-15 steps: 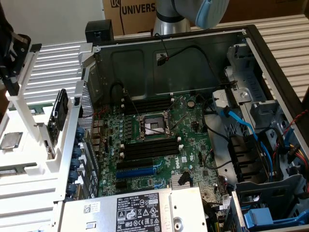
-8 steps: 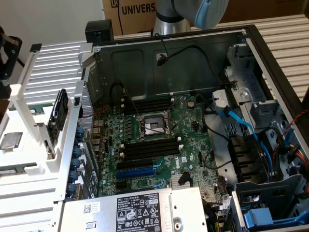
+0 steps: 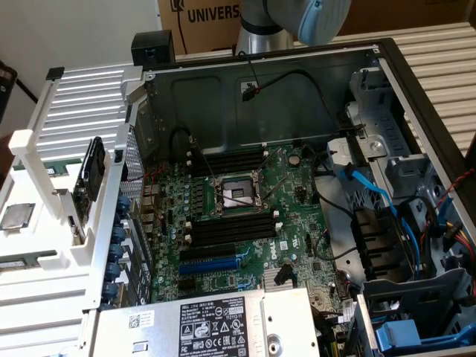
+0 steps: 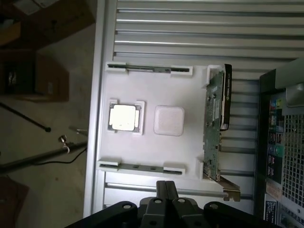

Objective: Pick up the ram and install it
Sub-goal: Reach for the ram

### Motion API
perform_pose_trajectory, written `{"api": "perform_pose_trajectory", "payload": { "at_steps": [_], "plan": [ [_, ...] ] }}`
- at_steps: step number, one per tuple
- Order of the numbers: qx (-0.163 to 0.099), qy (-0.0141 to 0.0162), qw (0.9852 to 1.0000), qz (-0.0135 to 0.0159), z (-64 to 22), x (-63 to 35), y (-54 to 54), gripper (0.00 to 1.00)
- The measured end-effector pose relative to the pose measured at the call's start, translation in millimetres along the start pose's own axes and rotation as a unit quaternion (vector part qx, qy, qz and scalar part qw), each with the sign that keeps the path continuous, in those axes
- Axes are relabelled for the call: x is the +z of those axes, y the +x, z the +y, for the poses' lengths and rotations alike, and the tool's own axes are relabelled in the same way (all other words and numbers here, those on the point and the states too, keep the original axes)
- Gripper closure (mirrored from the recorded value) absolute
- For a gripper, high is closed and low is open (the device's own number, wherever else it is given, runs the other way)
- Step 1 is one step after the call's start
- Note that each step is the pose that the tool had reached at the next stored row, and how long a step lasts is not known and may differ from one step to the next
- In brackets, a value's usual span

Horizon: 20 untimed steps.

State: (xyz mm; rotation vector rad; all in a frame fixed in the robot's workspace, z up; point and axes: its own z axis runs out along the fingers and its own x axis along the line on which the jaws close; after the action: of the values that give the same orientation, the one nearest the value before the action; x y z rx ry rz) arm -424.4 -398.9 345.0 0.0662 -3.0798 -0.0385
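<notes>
Standing on its long edge, the ram (image 4: 140, 166), a long, thin, grey-green memory stick, is held near both ends by small white plastic clips (image 4: 108, 165) on the flat white plastic tray (image 4: 190, 102). Only its narrow upper edge is presented to the wrist view, so its chips and label cannot be made out.

The long axis of the ram is aligned parallel to the ribs of the ribbed silver metal surface (image 4: 199, 28) on which the tray is set. It is at right angles to the upright green circuit card with a black cover (image 4: 214, 118) mounted at one end of the tray. A second memory stick of the same kind (image 4: 147, 70) is clipped parallel to the ram at the opposite side of the tray. The square silver processor chip (image 4: 124, 116) and a plain white rounded pad (image 4: 168, 120) are located between the two sticks.

The black gripper (image 4: 166, 184) is positioned over the ribbed surface just beside the tray, nearest to the ram but apart from it. Its fingers are pressed together and nothing is clamped between them.

In the exterior view, the tray is placed to the exterior view's left of the open computer case (image 3: 387, 67). Bare black memory slots with white end clips (image 3: 230, 230) are exposed on the green motherboard (image 3: 297, 216).
</notes>
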Motion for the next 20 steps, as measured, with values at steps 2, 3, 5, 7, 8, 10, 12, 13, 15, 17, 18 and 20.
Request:
{"api": "perform_pose_trajectory", "payload": {
  "at_steps": [2,3,5,7,8,10,12,13,15,17,18,20],
  "plan": [
    [0.000,0.0017,1.0000,-0.0021,-0.2,1.0,0.3,0.90],
    [0.000,0.0018,1.0000,-0.0038,-0.2,2.1,0.7,0.90],
    [0.000,0.0018,1.0000,-0.0048,-0.3,6.7,1.6,0.90],
    [0.000,0.0018,1.0000,-0.0049,-0.3,9.2,1.8,0.90],
    [0.000,0.0018,1.0000,-0.0049,-0.3,11.0,1.7,0.90],
    [0.000,0.0019,1.0000,-0.0049,-0.4,14.4,1.8,0.90],
    [0.000,0.0018,1.0000,-0.0039,-0.4,15.9,1.8,0.90],
    [0.000,0.0018,1.0000,-0.0038,-0.4,15.9,1.8,0.90],
    [0.000,0.0018,1.0000,-0.0039,-0.4,16.0,1.7,0.90],
    [0.000,0.0018,1.0000,-0.0039,-0.4,16.0,1.8,0.90],
    [0.000,0.0018,1.0000,-0.0039,-0.4,16.0,1.7,0.90],
    [0.000,0.0018,1.0000,-0.0038,-0.4,16.0,1.7,0.90]
  ]
}}
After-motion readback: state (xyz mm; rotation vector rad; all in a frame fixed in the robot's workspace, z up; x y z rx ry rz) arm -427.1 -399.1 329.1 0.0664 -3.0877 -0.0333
